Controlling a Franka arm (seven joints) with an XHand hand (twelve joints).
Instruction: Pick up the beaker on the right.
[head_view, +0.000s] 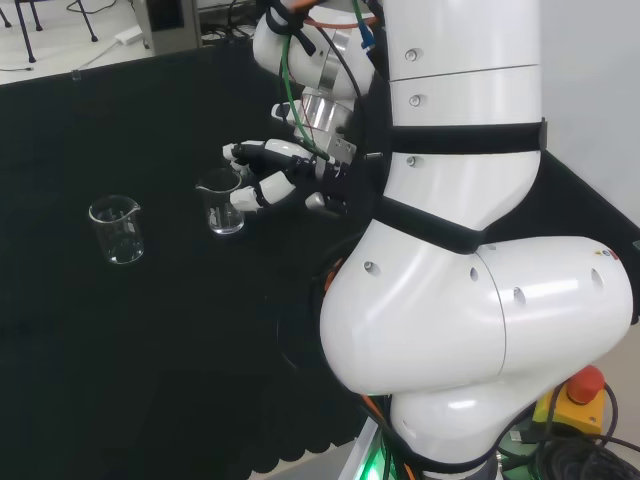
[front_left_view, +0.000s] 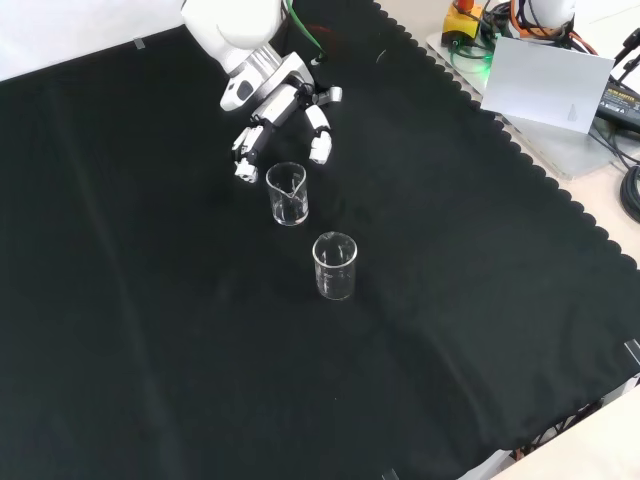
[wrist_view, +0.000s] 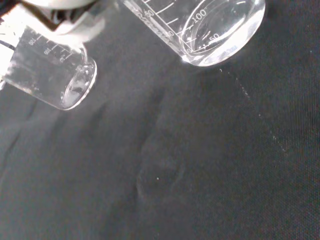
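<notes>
Even overhead room light — soft glare on the white arm (head_view: 470, 290) | faint shadows on black cloth (front_left_view: 150, 300) | wrist view's top corner blurred

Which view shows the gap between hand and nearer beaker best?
Front view: the hand sits just above the nearer beaker, fingers apart, not yet around it. Head view overlaps them. Wrist view has the beaker's base close up.

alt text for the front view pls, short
The robot's hand reaches down from the top of the view with fingers spread open just behind the farther beaker, not closed round it. A second clear beaker stands upright nearer the camera on the black cloth.
</notes>
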